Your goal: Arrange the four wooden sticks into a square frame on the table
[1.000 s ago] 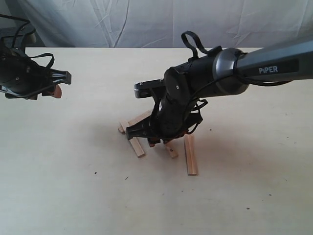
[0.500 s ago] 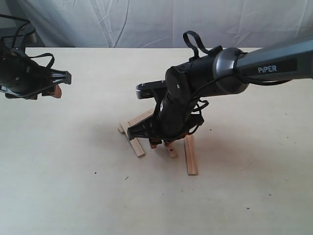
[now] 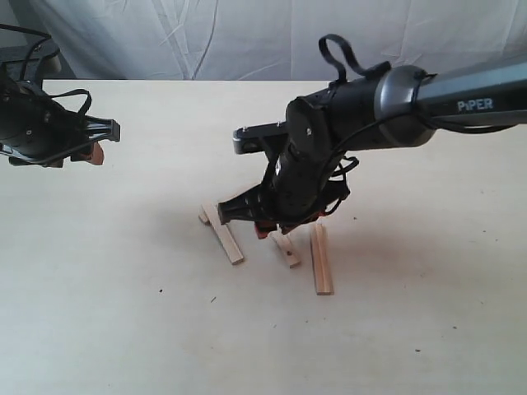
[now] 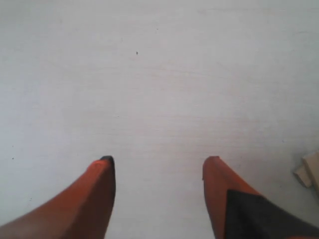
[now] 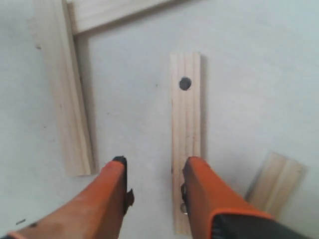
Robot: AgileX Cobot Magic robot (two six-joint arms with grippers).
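Cream table (image 3: 123, 329), sticks not yet a closed square. Nearest stick (image 3: 321, 262) lies alone, right side of the exterior view. Holed stick (image 5: 185, 124) near it, loose. Left stick (image 3: 225, 234) meets far stick (image 5: 114, 12) at a corner. Right gripper (image 5: 155, 163) low over the holed stick, fingers apart, nothing held. Left gripper (image 4: 159, 160) well off left, fingers apart, nothing held. White cloth (image 3: 247, 33) behind.

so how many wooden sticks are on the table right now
4. In the exterior view: leftmost stick, middle stick below the right jaws, rightmost stick, and a far stick mostly hidden behind that arm, meeting the leftmost at a corner.
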